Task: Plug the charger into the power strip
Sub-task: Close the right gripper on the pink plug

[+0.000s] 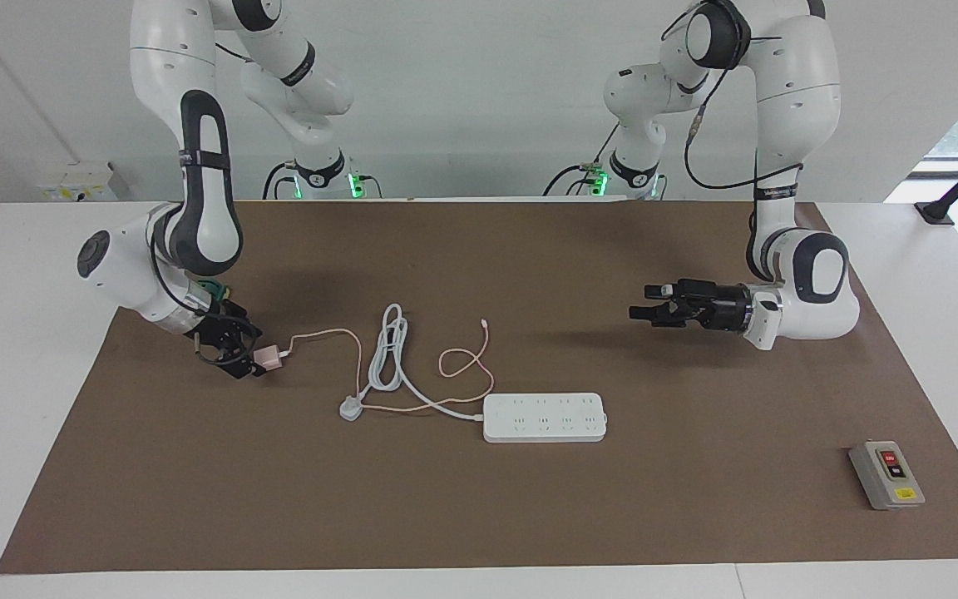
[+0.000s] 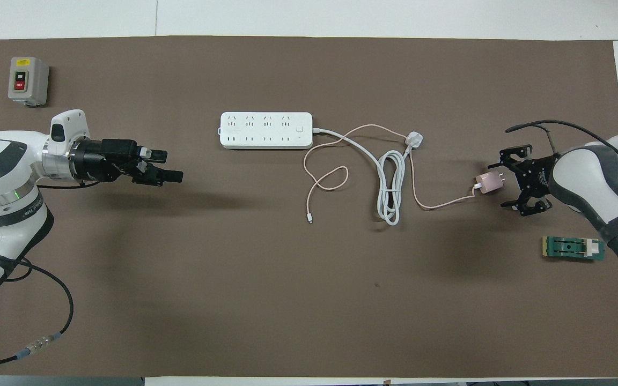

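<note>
The charger lies on the brown desk toward the right arm's end, well apart from the power strip. The right gripper sits low beside it, jaws spread wide around it without pinching, likely lining up a grasp by the body so the prongs stay free. Its pink cable trails slack toward the strip. The left gripper waits over bare desk, jaws apart and empty.

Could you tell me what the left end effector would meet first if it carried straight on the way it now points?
Probably nothing: the left end effector points level across the mat, raised above it, toward the coiled white cord; the way looks free, though its height is hard to judge.
</note>
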Action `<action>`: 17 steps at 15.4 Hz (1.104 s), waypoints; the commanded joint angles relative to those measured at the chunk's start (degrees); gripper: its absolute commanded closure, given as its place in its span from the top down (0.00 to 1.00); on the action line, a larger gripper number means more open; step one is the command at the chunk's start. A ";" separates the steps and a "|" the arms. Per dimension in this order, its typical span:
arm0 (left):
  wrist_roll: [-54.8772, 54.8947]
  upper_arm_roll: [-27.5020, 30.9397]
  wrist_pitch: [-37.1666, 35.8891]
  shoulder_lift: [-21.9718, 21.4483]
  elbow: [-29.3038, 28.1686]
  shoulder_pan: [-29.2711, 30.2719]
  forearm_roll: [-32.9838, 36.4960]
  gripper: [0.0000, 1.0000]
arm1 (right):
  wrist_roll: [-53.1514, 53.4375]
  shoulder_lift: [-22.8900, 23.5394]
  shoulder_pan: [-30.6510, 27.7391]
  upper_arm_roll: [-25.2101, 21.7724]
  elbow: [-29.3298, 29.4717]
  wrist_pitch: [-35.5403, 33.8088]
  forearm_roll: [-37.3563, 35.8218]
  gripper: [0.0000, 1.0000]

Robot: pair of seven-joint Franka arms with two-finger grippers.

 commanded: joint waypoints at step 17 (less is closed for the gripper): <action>-2.28 0.55 4.01 0.39 0.22 -1.76 -0.33 1.00 | -2.33 1.52 -0.72 0.50 1.37 -0.91 1.39 0.65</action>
